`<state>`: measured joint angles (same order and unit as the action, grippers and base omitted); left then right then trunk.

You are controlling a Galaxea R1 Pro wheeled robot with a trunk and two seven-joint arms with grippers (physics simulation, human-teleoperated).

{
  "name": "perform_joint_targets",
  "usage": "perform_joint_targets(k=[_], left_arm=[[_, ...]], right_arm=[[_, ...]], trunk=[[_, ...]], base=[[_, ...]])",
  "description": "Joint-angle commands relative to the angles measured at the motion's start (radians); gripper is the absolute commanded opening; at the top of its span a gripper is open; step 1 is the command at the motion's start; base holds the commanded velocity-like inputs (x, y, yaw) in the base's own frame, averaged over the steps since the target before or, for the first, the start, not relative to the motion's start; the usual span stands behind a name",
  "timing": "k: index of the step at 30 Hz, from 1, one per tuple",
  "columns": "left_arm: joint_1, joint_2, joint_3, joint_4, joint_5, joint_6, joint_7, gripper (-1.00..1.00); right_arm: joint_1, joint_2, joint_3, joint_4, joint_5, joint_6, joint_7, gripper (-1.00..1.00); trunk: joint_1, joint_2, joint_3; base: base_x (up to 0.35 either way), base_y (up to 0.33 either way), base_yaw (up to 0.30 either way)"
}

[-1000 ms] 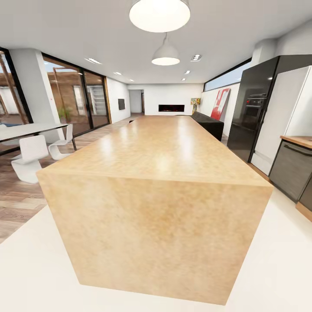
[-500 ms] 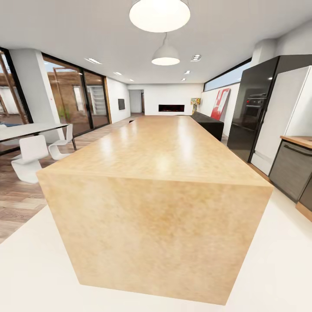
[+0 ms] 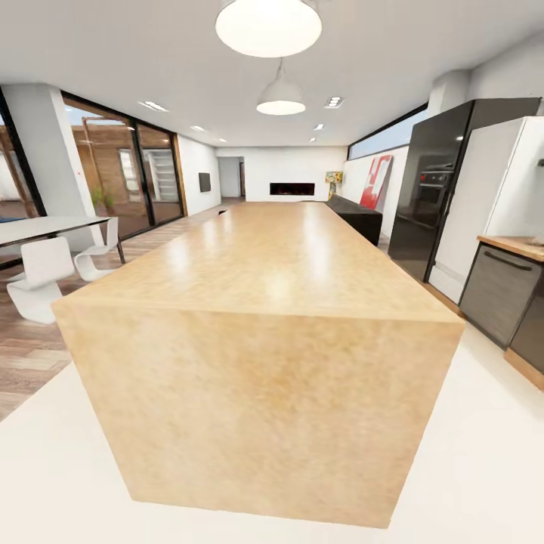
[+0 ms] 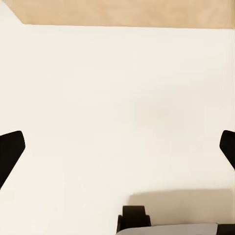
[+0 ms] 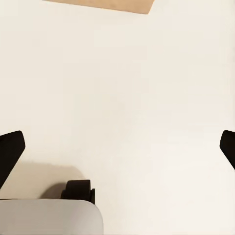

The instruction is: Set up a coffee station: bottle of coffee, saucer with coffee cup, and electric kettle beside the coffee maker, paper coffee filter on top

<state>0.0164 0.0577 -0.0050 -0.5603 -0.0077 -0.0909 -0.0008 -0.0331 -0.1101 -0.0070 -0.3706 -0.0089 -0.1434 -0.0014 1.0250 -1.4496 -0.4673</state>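
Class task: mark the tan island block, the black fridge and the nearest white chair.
tan island block [image 3: 257, 408], head view, on its near end face.
black fridge [image 3: 434, 189], head view, on its door.
white chair [image 3: 41, 264], head view, on its backrest.

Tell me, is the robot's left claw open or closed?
Open. The left gripper has its two black fingertips far apart at the picture's edges, with only pale floor between them.

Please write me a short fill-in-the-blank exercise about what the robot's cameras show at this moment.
1. The huge tan island block stands directly ____ the robot.
2. The kitchen countertop appears at the head view's ____ edge.
3. The left claw and the right claw both point down at the pale ____.
4. Both claws are ____, holding nothing.

Missing words: in front of; right; floor; open
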Motion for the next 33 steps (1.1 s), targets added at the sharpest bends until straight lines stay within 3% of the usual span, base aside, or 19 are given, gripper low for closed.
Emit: perform_joint_targets(k=[1, 33], left_arm=[[0.000, 0.000, -0.001, 0.000, -0.001, -0.001, 0.000, 1.00], [0.000, -0.006, 0.004, 0.005, 0.000, 0.000, 0.001, 1.00]], right_arm=[[-0.001, 0.000, -0.001, 0.001, -0.001, -0.003, 0.000, 1.00], [0.001, 0.004, 0.001, 0.053, -0.008, 0.001, 0.003, 1.00]], trunk=[[0.000, 0.000, 0.000], [0.000, 0.000, 0.016]], base=[[0.000, 0.000, -0.203], [0.000, 0.000, -0.239]])
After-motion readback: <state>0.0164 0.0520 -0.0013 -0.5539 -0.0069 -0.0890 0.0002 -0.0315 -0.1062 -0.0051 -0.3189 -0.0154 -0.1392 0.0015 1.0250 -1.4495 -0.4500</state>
